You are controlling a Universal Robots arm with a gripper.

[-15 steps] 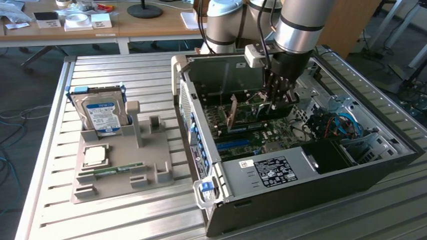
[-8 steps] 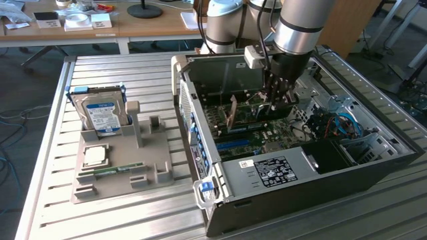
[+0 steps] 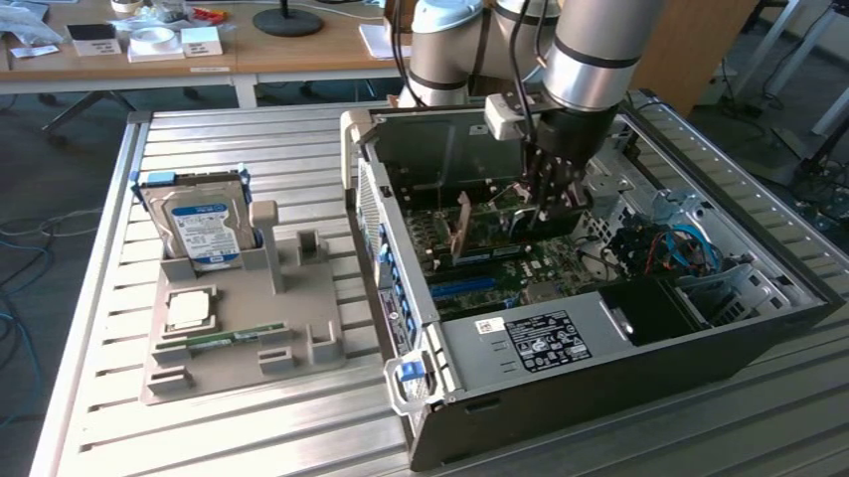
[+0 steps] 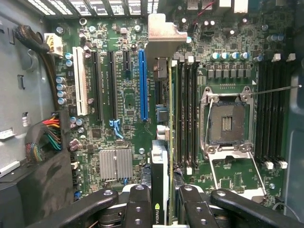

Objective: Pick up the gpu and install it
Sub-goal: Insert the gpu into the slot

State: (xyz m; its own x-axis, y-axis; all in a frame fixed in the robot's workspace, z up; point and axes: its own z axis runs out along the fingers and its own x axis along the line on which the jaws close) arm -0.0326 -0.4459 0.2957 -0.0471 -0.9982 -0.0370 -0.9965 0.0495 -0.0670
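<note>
My gripper [image 3: 550, 206] reaches down into the open computer case [image 3: 584, 397] and is shut on the gpu [image 3: 498, 221], a thin dark card with a metal bracket at one end. In the wrist view the gpu [image 4: 163, 156] runs edge-on away from the gripper [image 4: 164, 209], with one finger [image 4: 137, 204] on each face and the bracket [image 4: 164, 31] at its far end. The card hangs over the motherboard [image 4: 123, 95], beside the long blue slot [image 4: 142, 85], between that slot and the memory slots [image 4: 187, 109]. Whether it touches the board I cannot tell.
On the exterior view's left a grey holder [image 3: 239, 333] carries a silver hard drive [image 3: 206, 224], a processor chip [image 3: 186, 310] and a green memory stick [image 3: 237, 336]. Inside the case are the open processor socket [image 4: 225, 121], a heat sink [image 4: 115, 164] and coloured cables [image 4: 47, 135].
</note>
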